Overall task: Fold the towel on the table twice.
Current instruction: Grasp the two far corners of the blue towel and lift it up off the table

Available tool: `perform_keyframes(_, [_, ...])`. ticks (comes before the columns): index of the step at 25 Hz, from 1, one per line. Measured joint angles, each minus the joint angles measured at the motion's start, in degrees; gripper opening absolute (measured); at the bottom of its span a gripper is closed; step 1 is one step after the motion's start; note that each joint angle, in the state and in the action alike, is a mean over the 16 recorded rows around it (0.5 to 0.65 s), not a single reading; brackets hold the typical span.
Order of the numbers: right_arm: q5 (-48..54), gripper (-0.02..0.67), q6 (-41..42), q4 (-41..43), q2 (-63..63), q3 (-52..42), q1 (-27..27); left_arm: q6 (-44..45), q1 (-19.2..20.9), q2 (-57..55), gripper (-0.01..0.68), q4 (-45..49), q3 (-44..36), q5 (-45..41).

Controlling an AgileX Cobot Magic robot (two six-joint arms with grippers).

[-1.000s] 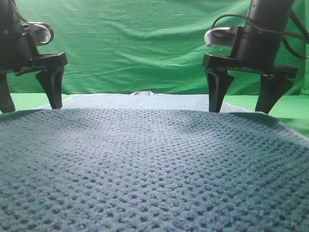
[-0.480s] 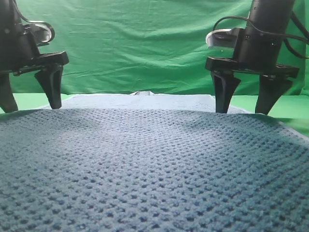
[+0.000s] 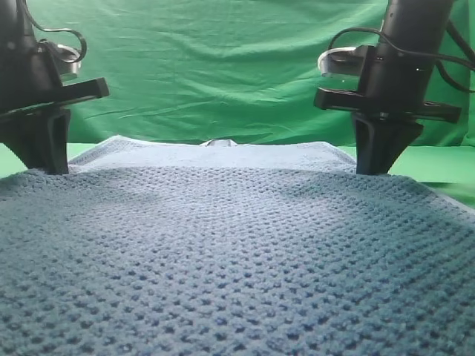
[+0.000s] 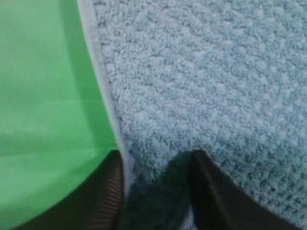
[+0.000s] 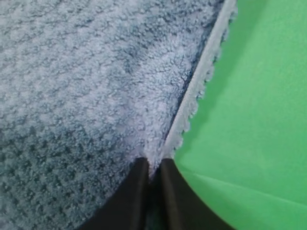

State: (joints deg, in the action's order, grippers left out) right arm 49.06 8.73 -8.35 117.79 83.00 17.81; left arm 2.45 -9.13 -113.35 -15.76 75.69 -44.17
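The blue-grey waffle-weave towel (image 3: 237, 252) lies spread over the green table (image 3: 438, 163) and fills most of the exterior view. My left gripper (image 3: 46, 167) stands at the towel's far left side, shut on it. In the left wrist view a bunched fold of the towel (image 4: 216, 72) fills the gap between the left gripper's (image 4: 156, 158) fingers, right beside the pale edge. My right gripper (image 3: 373, 169) stands at the far right side. The right wrist view shows the right gripper (image 5: 153, 163) pinching the towel (image 5: 72, 72) at its pale fringed edge.
A wrinkled green backdrop (image 3: 215, 67) hangs behind the table. A small white tag (image 3: 220, 142) shows at the middle of the towel's far edge. Bare green table (image 4: 43, 96) lies left of the left grip, and bare table (image 5: 259, 96) right of the right grip.
Both grippers went from wide open to shut, each closing on the towel near its far side edge. The far left corner of the towel now rises slightly.
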Motion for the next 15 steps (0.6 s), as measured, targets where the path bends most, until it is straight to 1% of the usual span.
perform_keyframes(3, [1.4,0.022,-0.5,-0.2,-0.3,1.4,0.0,0.0,0.0,-0.4,0.049,-0.2,1.4,-2.1])
perform_keyframes(5, [2.4,0.007,-0.8,-0.3,-0.8,2.6,0.0,0.0,-0.1,-0.6,0.022,-0.2,3.0,-3.7])
perform_keyframes(10, [4.7,0.000,-1.0,0.1,-3.2,6.6,0.1,0.0,-0.2,-1.0,0.000,0.1,8.9,-8.4])
perform_keyframes(15, [6.2,0.000,-1.0,0.7,-6.6,11.8,0.2,0.0,-0.3,0.0,0.000,0.6,16.8,-12.9])
